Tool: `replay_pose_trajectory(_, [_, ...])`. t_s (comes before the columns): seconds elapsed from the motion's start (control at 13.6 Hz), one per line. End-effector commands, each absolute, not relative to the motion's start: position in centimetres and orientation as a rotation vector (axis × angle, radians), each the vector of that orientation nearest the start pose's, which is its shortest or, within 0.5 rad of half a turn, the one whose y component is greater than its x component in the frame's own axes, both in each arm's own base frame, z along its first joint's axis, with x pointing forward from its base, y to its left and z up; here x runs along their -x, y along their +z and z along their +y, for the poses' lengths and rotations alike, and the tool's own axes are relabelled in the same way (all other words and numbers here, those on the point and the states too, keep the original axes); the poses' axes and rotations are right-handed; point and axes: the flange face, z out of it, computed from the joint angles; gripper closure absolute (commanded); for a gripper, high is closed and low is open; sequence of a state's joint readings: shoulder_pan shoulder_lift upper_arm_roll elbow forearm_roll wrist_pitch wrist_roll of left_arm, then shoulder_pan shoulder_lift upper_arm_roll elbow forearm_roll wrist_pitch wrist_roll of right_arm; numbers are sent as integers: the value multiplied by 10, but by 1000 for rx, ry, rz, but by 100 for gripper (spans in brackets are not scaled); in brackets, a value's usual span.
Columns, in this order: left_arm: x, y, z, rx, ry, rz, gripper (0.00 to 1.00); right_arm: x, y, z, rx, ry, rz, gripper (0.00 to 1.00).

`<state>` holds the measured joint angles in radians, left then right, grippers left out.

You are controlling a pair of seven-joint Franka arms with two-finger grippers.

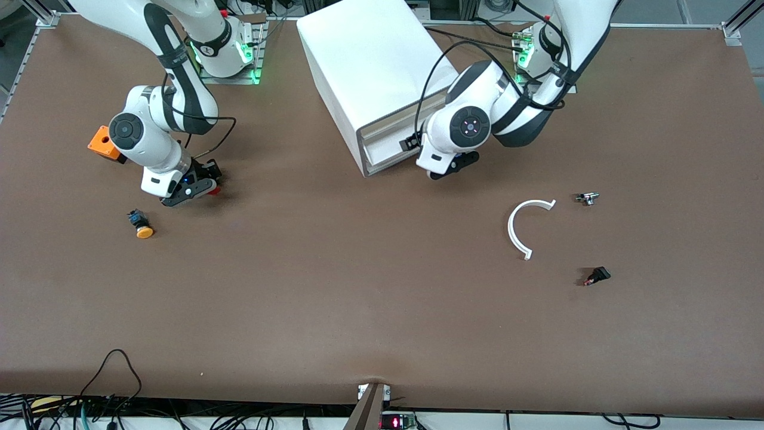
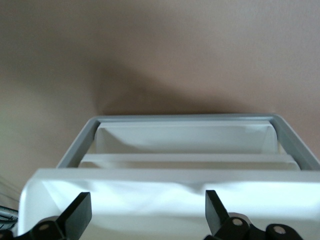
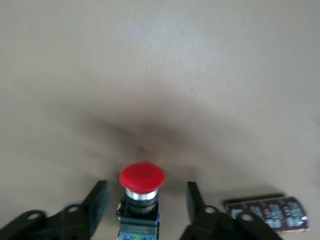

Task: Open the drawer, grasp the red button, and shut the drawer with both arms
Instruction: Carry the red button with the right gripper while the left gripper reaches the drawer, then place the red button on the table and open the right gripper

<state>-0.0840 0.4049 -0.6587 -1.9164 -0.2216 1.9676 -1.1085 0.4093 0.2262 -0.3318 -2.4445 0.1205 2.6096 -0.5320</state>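
Note:
The button (image 3: 142, 177), with its red cap and dark blue-black body, lies on the table between the fingers of my right gripper (image 3: 145, 200). That gripper is open, with a gap on each side of the button. In the front view the right gripper (image 1: 203, 188) is low over the table toward the right arm's end, and only a bit of the red cap (image 1: 215, 192) shows. My left gripper (image 1: 444, 173) is open at the front of the white cabinet (image 1: 370, 65). Its fingers (image 2: 80, 215) stand wide apart just short of a white drawer (image 2: 150, 190), holding nothing.
An orange-capped button (image 1: 142, 226) lies nearer the front camera than the right gripper. An orange box (image 1: 102, 142) sits beside the right arm. Toward the left arm's end lie a white curved strip (image 1: 520, 230), a small metal part (image 1: 587, 198) and a black part (image 1: 597, 276).

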Motion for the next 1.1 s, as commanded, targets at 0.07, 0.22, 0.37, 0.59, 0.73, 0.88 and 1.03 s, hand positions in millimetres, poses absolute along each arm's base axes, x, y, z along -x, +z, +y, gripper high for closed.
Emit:
replay_pose_trajectory(0.07, [-427,314,-394,2978,818,-787,0,-519,285,45,2984,39,-794,0])
replay_pose_trajectory(0.22, [-431,317,-392,2980,818,-791,0,-544,338,53,2942,132,-791,0])
replay_pose_trajectory(0.37, [-449,321,-379,3000,808,-787,0,-563,396,59,2935,116,-760,0])
replay_pose_trajectory(0.59, [-474,323,-356,3033,838,-739,0,-583,493,68,2937,51,-790,0])
replay_pose_trajectory(0.73, [-477,310,-353,3022,821,-690,0,-585,542,70,2933,37,-808,0])
replay_pose_trajectory(0.88, [-474,297,-363,3027,656,-684,0,-584,567,69,2933,33,-816,0])
replay_pose_trajectory(1.03, [-455,290,-386,3018,603,-734,0,-581,573,66,2932,36,-824,0])
